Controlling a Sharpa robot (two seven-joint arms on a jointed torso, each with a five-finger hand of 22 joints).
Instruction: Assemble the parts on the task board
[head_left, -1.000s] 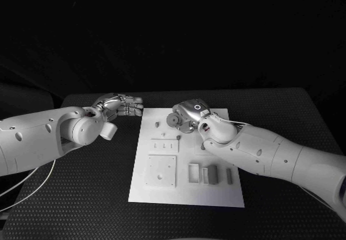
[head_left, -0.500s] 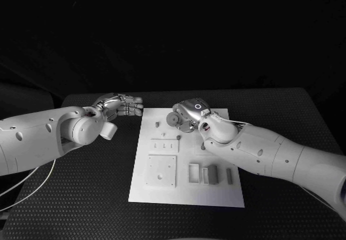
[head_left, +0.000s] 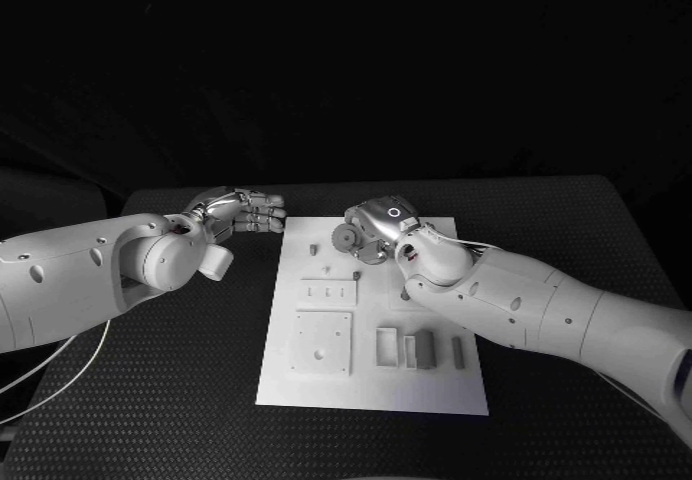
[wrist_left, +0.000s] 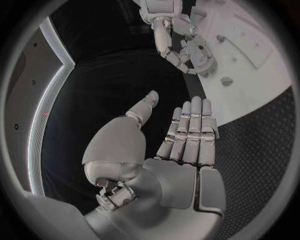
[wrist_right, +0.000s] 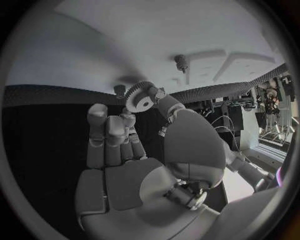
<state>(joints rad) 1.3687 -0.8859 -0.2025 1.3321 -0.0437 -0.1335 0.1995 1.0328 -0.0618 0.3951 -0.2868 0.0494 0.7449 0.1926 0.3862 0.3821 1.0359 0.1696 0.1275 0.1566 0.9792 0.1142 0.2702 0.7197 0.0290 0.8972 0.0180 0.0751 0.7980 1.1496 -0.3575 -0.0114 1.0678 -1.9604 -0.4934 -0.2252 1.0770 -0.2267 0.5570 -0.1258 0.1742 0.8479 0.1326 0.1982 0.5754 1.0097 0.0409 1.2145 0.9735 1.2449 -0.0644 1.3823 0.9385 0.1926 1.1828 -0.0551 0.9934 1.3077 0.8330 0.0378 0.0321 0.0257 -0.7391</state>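
The white task board lies in the middle of the table. My right hand hovers over the board's far end and pinches a small toothed gear between thumb and a finger; the gear shows clearly in the right wrist view, just right of a small peg. A second peg stands farther along the board. My left hand hangs off the board's far left corner, fingers straight, thumb apart, holding nothing. The left wrist view shows that empty left hand with the right hand beyond it.
On the board sit a square plate, a small slotted plate, two open boxes and two dark parts near the front, and short pegs. Black textured table surrounds the board on all sides.
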